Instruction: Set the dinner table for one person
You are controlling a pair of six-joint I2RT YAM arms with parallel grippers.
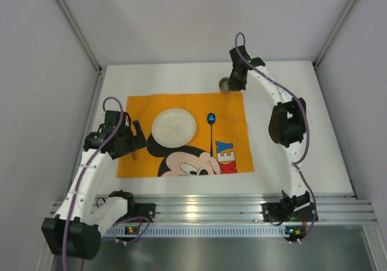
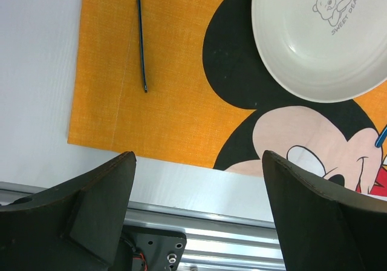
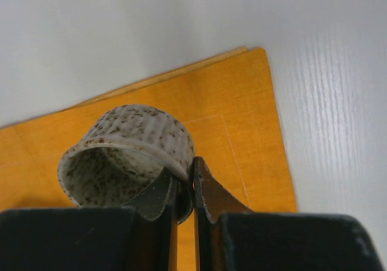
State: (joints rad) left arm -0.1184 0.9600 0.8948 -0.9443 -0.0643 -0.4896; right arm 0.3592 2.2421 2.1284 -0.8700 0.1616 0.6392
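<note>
A speckled cream cup [image 3: 133,144] hangs tilted over the far right corner of the orange Mickey Mouse mat [image 3: 242,101]. My right gripper [image 3: 184,168] is shut on its rim, one finger inside and one outside. From above, cup [image 1: 225,84] and right gripper [image 1: 236,82] sit at the mat's [image 1: 139,107] far edge. A white plate [image 1: 173,127] lies on the mat, with a blue-headed spoon [image 1: 210,118] to its right. My left gripper [image 2: 198,156] stands open and empty above the mat's [image 2: 151,120] near left part, beside the plate [image 2: 320,41]. The white dinner table [image 1: 314,132] carries it all.
A thin dark blue utensil handle [image 2: 140,35] lies on the mat's left side. The ribbed aluminium rail [image 1: 205,204] runs along the near edge, also below my left fingers [image 2: 211,222]. Grey walls enclose the table on three sides.
</note>
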